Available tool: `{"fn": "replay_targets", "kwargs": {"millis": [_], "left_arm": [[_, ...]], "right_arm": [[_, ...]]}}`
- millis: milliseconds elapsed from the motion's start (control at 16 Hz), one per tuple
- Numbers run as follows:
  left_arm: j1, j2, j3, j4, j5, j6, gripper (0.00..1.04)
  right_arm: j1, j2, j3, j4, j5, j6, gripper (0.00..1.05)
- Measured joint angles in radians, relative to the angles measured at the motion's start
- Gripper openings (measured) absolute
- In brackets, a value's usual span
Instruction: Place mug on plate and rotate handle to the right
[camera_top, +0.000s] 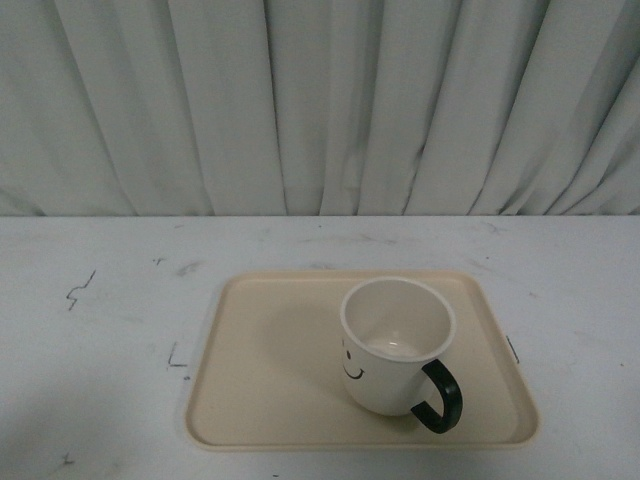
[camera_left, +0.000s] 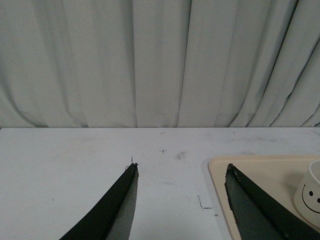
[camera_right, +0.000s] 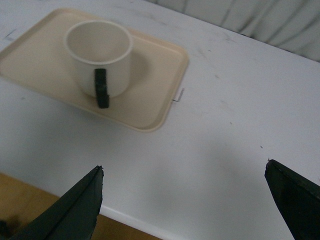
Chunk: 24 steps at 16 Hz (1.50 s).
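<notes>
Mug: you see the cream mug (camera_top: 397, 345) standing upright on the plate (camera_top: 270, 370), right of its middle, with the smiley face towards your left.
Handle: the black handle (camera_top: 441, 397) points to your right and slightly towards the near rim.
Plate: it lies flat on the white desk (camera_top: 100, 300), before a pale curtain (camera_top: 320, 100).
Left tool: your left tool (camera_left: 181, 167) has its jaws apart and empty, well away from the plate.
Right tool: your right tool (camera_right: 183, 166) is spread wide and empty, well apart from the mug.
</notes>
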Motion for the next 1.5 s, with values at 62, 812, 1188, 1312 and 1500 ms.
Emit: {"fn": "replay_targets", "kwargs": {"millis": [62,812,1188,1312,1500], "left_arm": [[0.000,0.000,0.000,0.000,-0.001,0.000,0.65],[0.000,0.000,0.000,0.000,0.001,0.001,0.98],[0.000,0.000,0.000,0.000,0.000,0.001,0.98],[0.000,0.000,0.000,0.000,0.001,0.001,0.98],[0.000,0.000,0.000,0.000,0.000,0.001,0.98]], "right_arm": [[0.037,0.127,0.039,0.051,-0.016,-0.073,0.98],[0.220,1.450,0.989,-0.100,0.011,0.156,0.98],[0.339,1.640,1.052,-0.066,0.084,0.298,0.97],[0.364,1.644,1.054,-0.056,0.095,0.344,0.72],[0.371,1.644,1.061,-0.087,0.100,0.381,0.35]]}}
